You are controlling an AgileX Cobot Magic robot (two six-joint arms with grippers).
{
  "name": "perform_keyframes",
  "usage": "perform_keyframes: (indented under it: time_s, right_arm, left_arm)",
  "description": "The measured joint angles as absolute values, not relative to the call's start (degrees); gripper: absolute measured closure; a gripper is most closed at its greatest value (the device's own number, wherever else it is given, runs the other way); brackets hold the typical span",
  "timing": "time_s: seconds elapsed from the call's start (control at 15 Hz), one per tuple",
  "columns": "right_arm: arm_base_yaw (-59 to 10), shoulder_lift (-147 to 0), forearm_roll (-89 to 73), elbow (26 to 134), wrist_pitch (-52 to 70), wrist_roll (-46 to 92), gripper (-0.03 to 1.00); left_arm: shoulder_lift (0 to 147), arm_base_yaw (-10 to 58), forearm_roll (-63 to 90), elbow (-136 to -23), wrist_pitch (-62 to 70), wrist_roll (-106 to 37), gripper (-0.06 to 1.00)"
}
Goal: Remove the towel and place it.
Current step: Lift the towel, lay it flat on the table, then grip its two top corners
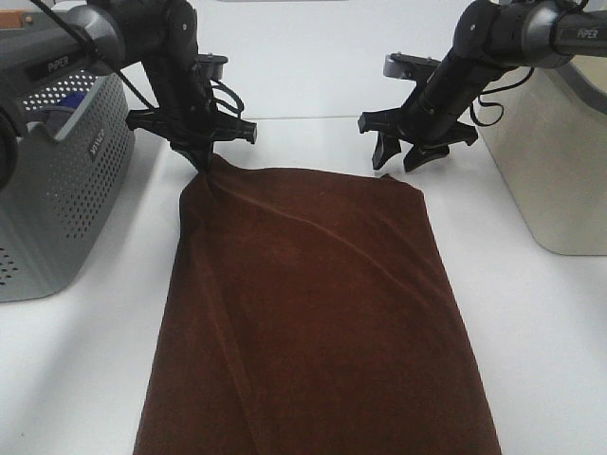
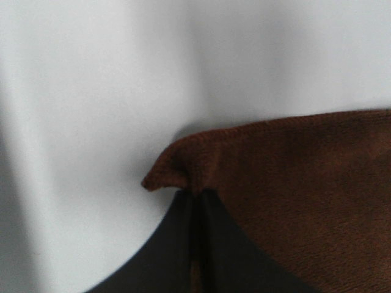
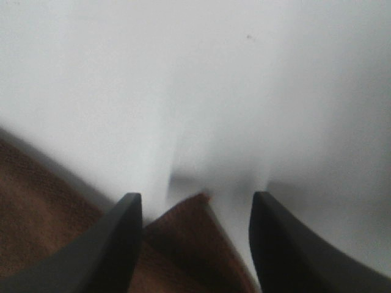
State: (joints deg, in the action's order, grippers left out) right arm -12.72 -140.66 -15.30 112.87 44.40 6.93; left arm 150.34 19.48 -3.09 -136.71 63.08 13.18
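Towel (image 1: 322, 313) spread mid-table (image 1: 550, 332), reaching toward far edge. Left gripper (image 1: 201, 163) pinches its far-left corner. Right gripper (image 1: 396, 161) wide over far-right corner: you lower, grip it, lift both level.

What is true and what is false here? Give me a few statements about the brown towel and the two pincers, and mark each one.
1. The left pincer is shut on a far corner of the towel. True.
2. The right pincer is clamped on the towel too. False: it is open, with the other far corner showing between its fingers.
3. Most of the towel lies spread on the white table. True.
4. The towel sits inside the grey basket. False: it lies on the table beside the basket.
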Motion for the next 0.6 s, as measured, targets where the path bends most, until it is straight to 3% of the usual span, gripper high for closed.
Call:
perform_keyframes:
  time_s: [0.6]
  right_arm:
    - [-12.72,-140.66,-14.67,112.87,43.09,9.34,0.47]
  left_arm:
    - [150.34,19.65,-3.09,-136.71,62.57,13.18,0.93]
